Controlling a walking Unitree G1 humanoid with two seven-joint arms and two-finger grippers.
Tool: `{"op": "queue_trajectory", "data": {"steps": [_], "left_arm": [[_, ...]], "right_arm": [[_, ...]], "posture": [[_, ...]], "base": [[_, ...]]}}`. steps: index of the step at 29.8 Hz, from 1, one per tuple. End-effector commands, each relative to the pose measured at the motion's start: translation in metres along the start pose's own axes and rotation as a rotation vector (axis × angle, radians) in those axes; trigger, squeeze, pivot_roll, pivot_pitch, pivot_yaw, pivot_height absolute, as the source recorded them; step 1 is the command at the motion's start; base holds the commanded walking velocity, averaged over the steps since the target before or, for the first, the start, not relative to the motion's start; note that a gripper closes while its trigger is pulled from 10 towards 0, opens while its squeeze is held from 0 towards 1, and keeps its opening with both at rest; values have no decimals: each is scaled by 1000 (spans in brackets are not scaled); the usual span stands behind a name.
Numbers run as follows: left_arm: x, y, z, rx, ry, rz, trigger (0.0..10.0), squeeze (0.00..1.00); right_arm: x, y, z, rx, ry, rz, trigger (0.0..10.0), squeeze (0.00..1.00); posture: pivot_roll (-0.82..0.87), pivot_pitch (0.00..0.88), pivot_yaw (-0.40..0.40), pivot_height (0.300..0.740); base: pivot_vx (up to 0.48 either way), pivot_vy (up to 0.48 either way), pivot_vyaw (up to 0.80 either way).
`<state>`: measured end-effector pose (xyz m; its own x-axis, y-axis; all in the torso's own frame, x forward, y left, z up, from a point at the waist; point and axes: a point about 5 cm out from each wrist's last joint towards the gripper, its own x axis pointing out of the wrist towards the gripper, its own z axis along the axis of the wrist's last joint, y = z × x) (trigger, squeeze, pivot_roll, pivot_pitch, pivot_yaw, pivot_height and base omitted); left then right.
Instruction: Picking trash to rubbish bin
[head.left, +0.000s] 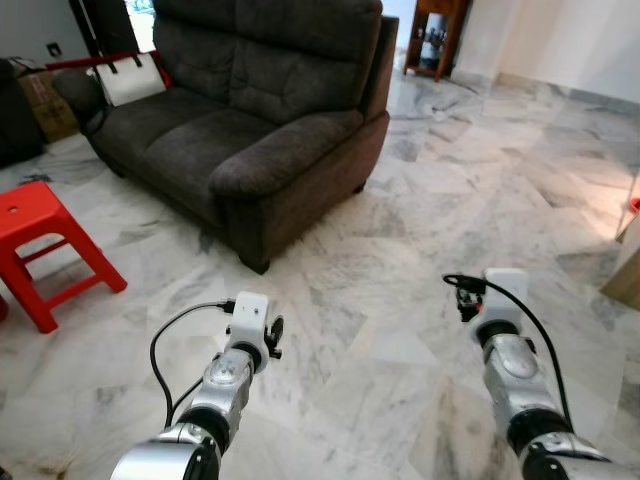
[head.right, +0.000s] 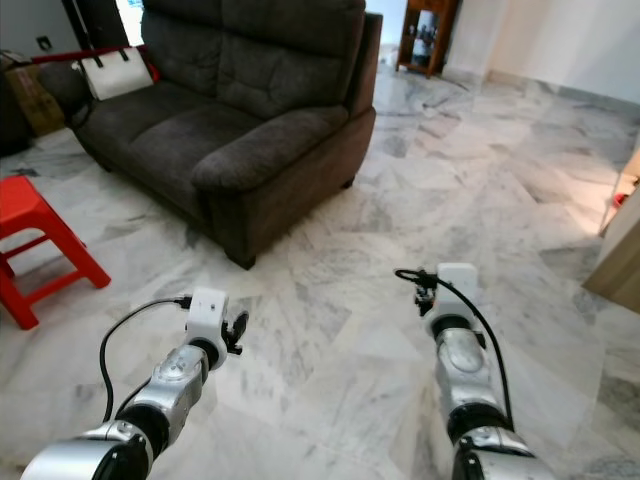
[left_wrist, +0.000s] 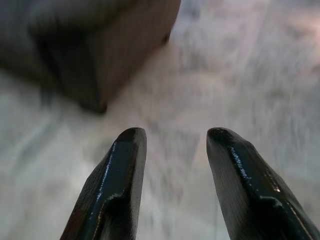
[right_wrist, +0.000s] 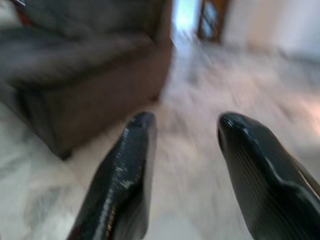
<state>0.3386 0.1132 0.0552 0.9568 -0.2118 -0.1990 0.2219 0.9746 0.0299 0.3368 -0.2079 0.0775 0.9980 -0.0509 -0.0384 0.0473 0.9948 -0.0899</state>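
**Both arms out over bare marble, fingers apart, nothing held**

The robot stands on a grey-veined marble floor (head.left: 400, 300) with both silver arms stretched forward and low. The left gripper (left_wrist: 172, 150) has its two black fingers (left_wrist: 120, 185) spread, with only blurred floor showing in the gap between them — nothing clamped. The right gripper (right_wrist: 185, 135) is the same: fingers parted, pale floor between them, and the dark sofa off to one side beyond the tips.

As for the task's things, I can make out neither a piece of trash nor a rubbish bin on the stretch of floor in front of the grippers, so where they lie relative to either gripper cannot be told.

Ahead and to the robot's left sits a dark grey two-seat sofa (head.left: 250, 120), angled so its near arm corner points toward the robot. A white handbag (head.left: 130, 78) with dark handles rests on the far seat end, against the sofa's far arm. A red plastic stool (head.left: 40, 240) stands on the floor well to the left, apart from the sofa. Behind the sofa, far back, is a wooden cabinet (head.left: 437, 35) with glass doors — what is inside is too small to tell. At the right edge a pale wooden piece of furniture (head.left: 628, 265) just enters view.
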Motion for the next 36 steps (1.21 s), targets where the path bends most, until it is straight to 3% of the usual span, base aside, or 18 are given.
{"op": "queue_trajectory", "data": {"steps": [1,4,6,8,9,12,13,15,25,36], "left_arm": [[6,-4,17,15,-78,-13,10000,0],[11,-16,31,20,-135,-43,10000,0],[12,-22,36,-22,-158,-33,10000,0],[12,-25,34,-70,-148,-27,10000,0],[11,-31,27,-59,-121,-40,10000,0],[8,-36,21,-41,-107,-62,10000,0],[8,-36,20,-39,-106,-62,10000,0],[8,-36,20,-42,-107,-63,10000,0],[7,-38,18,-3,-99,-78,10000,0],[4,-32,10,5,-77,-56,10000,0]], "right_arm": [[5,1,14,-1,-64,-9,10000,0],[6,3,19,44,-100,-40,10000,0],[5,9,17,84,-100,-56,10000,0],[3,13,12,158,-89,-68,10000,0],[-3,14,-1,178,-38,-85,10000,0],[-10,14,-16,162,26,-109,10000,0],[-14,17,-22,209,41,-111,10000,0],[-15,19,-24,217,45,-98,10000,0],[-13,17,-16,238,-18,-103,10000,0],[-15,18,-18,249,-18,-96,10000,0]], "posture": [[42,35,-26,740],[32,33,-24,740],[30,31,-23,740],[26,27,-24,740],[29,25,-25,740],[43,27,-30,740],[46,27,-31,740],[46,27,-31,740],[39,7,-27,740],[50,0,-34,740]], "base": [[0,0,0],[0,0,0],[0,0,0],[0,0,0],[0,0,0],[0,0,0],[0,0,0],[0,0,0],[0,0,164],[0,0,574]]}}
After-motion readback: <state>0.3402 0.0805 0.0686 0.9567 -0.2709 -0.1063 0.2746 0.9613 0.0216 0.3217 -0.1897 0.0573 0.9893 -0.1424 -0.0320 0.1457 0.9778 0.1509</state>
